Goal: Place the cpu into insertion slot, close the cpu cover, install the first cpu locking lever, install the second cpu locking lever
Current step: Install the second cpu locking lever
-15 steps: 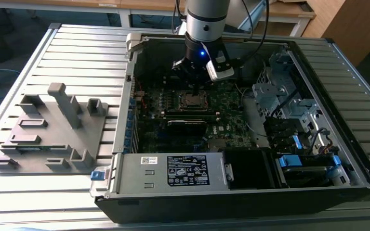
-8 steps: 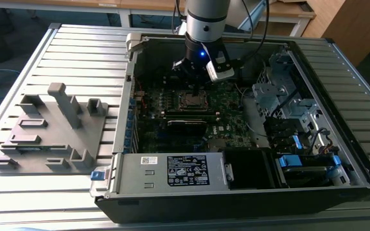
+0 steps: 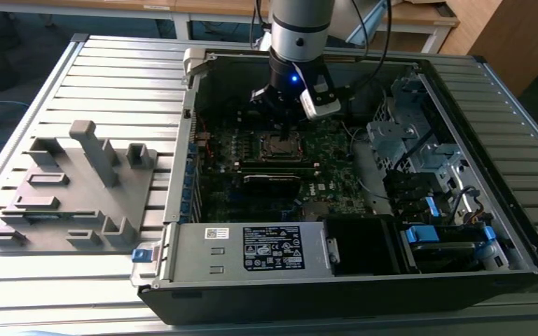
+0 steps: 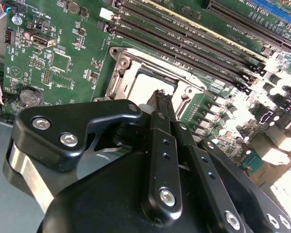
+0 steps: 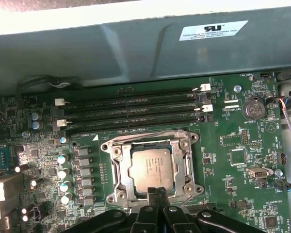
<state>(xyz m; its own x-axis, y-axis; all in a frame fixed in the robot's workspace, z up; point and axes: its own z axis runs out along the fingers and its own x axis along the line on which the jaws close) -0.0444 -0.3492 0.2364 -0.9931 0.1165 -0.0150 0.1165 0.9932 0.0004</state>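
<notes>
Inside the open computer case (image 3: 493, 231), the cpu (image 5: 148, 168) sits in the insertion slot (image 5: 117, 171), with the empty claw (image 5: 156, 193) pinched together at its edge

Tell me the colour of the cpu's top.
Dull silver-grey metal; the cpu shows best in the first wrist view.

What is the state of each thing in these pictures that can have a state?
cpu: seated flat in the insertion slot.
insertion slot: filled by the cpu.
cpu cover: lying down around the cpu.
gripper: fingers together, tips at the edge of the cover.
computer case: side open, motherboard exposed.
memory slots: one holds a memory stick, the others empty.
</notes>
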